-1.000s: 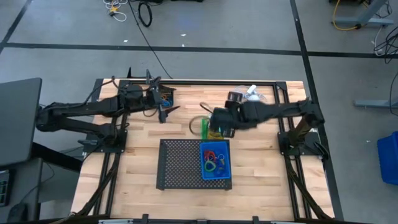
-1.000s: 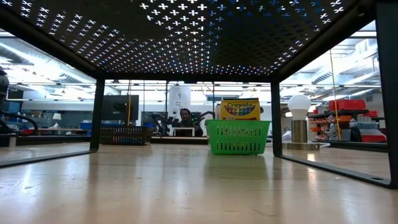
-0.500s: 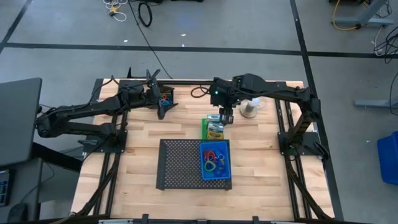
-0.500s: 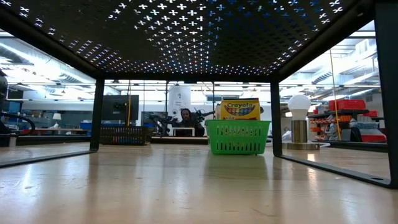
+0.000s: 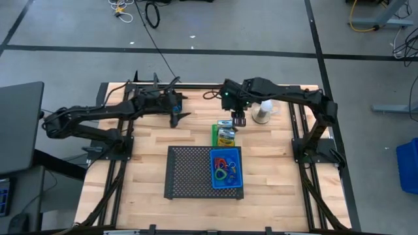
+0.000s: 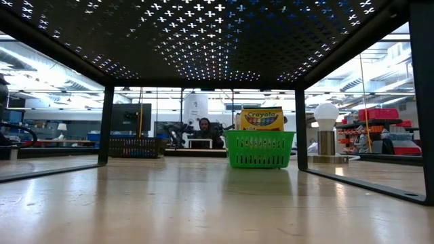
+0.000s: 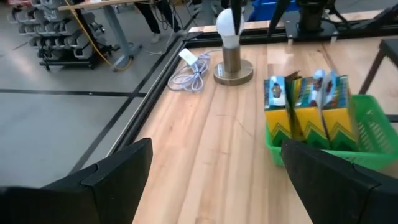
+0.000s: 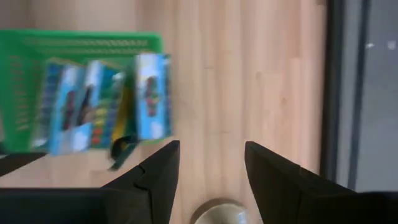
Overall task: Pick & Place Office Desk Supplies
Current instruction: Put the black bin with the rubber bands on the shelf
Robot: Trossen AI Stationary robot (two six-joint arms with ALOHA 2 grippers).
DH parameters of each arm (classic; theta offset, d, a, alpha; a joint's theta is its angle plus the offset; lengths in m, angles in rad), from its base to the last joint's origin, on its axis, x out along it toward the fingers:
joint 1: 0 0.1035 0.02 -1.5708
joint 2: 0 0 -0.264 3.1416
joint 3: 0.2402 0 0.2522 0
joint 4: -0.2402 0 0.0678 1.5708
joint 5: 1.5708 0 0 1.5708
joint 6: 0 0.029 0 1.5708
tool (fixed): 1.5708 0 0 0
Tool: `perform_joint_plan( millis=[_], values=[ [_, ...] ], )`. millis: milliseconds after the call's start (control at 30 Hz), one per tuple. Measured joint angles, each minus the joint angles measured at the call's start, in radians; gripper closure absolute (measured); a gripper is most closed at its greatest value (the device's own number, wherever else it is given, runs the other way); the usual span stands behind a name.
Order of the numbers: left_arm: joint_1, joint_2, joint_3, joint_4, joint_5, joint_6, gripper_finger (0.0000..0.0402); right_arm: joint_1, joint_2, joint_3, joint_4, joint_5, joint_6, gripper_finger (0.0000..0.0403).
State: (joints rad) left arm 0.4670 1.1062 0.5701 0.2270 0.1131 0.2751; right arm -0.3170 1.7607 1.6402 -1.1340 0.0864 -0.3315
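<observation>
green mesh bin (image 5: pixel 225 135), boxy yellow crayon box (image 6: pixel 262 118), perforated black tray (image 5: pixel 189 171)

Green bin (image 6: pixel 260 149), open lattice walls. Yellow crayon box (image 6: pixel 262 118) inside, green zigzag band (blue-and-white box tops seen from the left wrist view). Blue bin (image 5: pixel 226 170) holds red, green and blue loops (image 5: pixel 223 164). Black perforated mesh tray (image 5: pixel 189 171). Pale wood table (image 5: pixel 150 137).

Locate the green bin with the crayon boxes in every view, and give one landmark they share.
High view: green mesh plastic bin just behind the black tray.
Low view: centre-right, yellow crayon box standing in it.
Left wrist view: right edge.
Right wrist view: upper left.
Shared landmark: white light bulb on its round base, beside the bin.
</observation>
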Motion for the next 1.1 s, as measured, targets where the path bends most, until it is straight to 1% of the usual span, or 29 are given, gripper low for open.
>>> perform_joint_plan(
  millis=[67,133,200,267,367,400,467,600,667,700,767,867,933,1067,1100],
  values=[
    [0.015,0.014,0.0,0.03,0.003,0.002,0.0035,-0.026,-0.004,0.0,0.013,0.013,-0.02,0.0213],
    [0.033,0.025,0.0,0.054,0.027,0.001,0.0035,-0.057,-0.01,0.0,0.023,-0.004,-0.06,0.0213],
    [0.051,0.029,0.0,0.057,0.064,-0.006,0.0035,-0.097,-0.01,0.0,0.031,-0.071,-0.096,0.0213],
    [0.066,0.029,0.0,0.067,0.099,-0.01,0.0035,-0.143,-0.01,0.0,0.035,-0.17,-0.12,0.0213],
    [0.084,0.029,0.0,0.076,0.125,-0.021,0.0035,-0.208,-0.008,0.0,0.063,-0.324,-0.137,0.0213],
    [0.09,0.029,0.0,0.079,0.131,-0.028,0.0035,-0.227,-0.008,0.0,0.071,-0.359,-0.138,0.0213],
    [0.092,0.029,0.0,0.079,0.133,-0.037,0.0035,-0.256,-0.008,0.0,0.076,-0.408,-0.143,0.0213],
    [0.092,0.029,0.0,0.08,0.16,-0.047,0.0035,-0.265,0.009,0.0,0.076,-0.445,-0.154,0.0213],
    [0.091,0.029,0.0,0.08,0.183,-0.052,0.0035,-0.255,0.008,0.0,0.084,-0.436,-0.152,0.0214],
    [0.091,0.031,0.0,0.081,0.2,-0.051,0.0036,-0.248,0.007,0.0,0.094,-0.411,-0.143,0.0216],
    [0.089,0.044,0.0,0.086,0.226,-0.051,0.0038,-0.236,0.007,0.0,0.101,-0.326,-0.12,0.0223],
    [0.089,0.075,0.0,0.092,0.208,-0.056,0.0045,-0.215,0.005,0.0,0.113,-0.163,-0.086,0.0243],
    [0.089,0.102,0.0,0.095,0.203,-0.064,0.0053,-0.197,0.005,0.0,0.103,-0.107,-0.076,0.0265],
    [0.08,0.137,0.0,0.104,0.219,-0.087,0.0077,-0.139,0.005,0.0,0.075,-0.11,-0.068,0.0337],
    [0.075,0.141,0.0,0.108,0.206,-0.089,0.0084,-0.125,0.005,0.0,0.074,-0.113,-0.065,0.0356]
  ],
)
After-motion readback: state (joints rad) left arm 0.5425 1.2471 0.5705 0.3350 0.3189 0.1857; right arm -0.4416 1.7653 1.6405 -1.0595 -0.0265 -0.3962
